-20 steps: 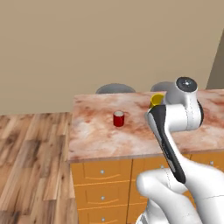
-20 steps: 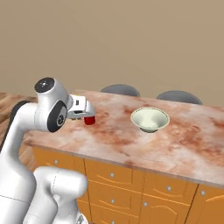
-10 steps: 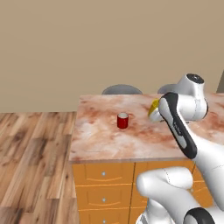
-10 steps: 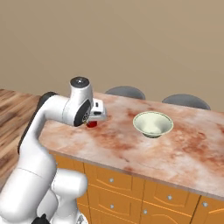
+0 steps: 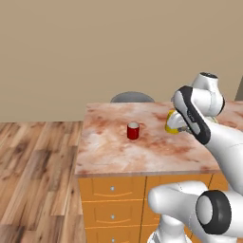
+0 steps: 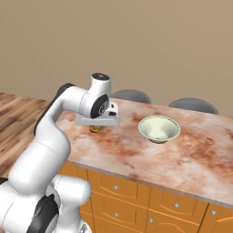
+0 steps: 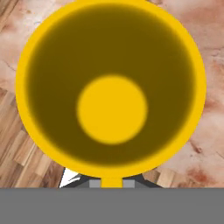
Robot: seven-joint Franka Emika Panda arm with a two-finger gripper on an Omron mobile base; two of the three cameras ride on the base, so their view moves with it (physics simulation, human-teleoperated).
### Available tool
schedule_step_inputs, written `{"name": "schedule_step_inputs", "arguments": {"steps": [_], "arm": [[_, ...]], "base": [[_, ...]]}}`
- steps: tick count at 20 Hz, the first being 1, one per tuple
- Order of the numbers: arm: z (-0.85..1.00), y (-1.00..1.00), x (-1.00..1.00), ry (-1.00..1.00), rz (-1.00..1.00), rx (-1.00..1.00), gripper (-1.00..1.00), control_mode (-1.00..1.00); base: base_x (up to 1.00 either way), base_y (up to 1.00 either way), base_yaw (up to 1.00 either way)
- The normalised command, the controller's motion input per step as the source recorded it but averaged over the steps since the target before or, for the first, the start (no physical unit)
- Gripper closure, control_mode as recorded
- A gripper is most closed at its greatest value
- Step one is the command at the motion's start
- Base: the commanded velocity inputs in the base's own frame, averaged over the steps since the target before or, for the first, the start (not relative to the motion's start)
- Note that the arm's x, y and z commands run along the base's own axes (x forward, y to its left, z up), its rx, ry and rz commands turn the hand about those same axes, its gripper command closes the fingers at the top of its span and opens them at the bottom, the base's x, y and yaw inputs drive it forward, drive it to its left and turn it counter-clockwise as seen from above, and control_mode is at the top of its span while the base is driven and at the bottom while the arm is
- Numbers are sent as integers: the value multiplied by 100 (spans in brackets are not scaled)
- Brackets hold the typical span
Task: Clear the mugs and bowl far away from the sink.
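My gripper (image 6: pixel 97 125) points down over the marble counter (image 5: pixel 114 152) and is shut on the yellow mug (image 5: pixel 171 122). In the hand view I look straight into that yellow mug (image 7: pixel 111 87), with its handle held at the bottom edge by my gripper (image 7: pixel 111 183). Whether the mug touches the counter I cannot tell. The red mug (image 5: pixel 133 131) stands upright on the counter, to the left of the yellow one and apart from it. To the right of my hand in the right base view sits the cream bowl (image 6: pixel 159 129). The sink is out of view.
Two grey stool tops (image 6: pixel 131 96) (image 6: pixel 193 105) stand behind the counter's far edge. Orange drawers (image 5: pixel 111 190) run under the counter's front. Wooden floor (image 5: pixel 33 166) lies to the left, and bare marble lies between the red mug and the counter's front edge.
Both base views have shifted, so the base has driven. The arm has swung its hand further in over the counter, with the yellow mug still in the gripper.
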Motion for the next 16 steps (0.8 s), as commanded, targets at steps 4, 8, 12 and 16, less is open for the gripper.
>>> {"name": "schedule_step_inputs", "arguments": {"steps": [4,8,12,16], "arm": [[-30,-1,0,0,0,-5,100,-100],[-34,-1,0,0,0,-4,100,-100],[-32,0,0,0,0,-2,100,-100],[-33,-1,2,0,0,-2,100,-100]], "base": [[0,0,0],[0,0,0],[0,0,0],[0,0,0]]}}
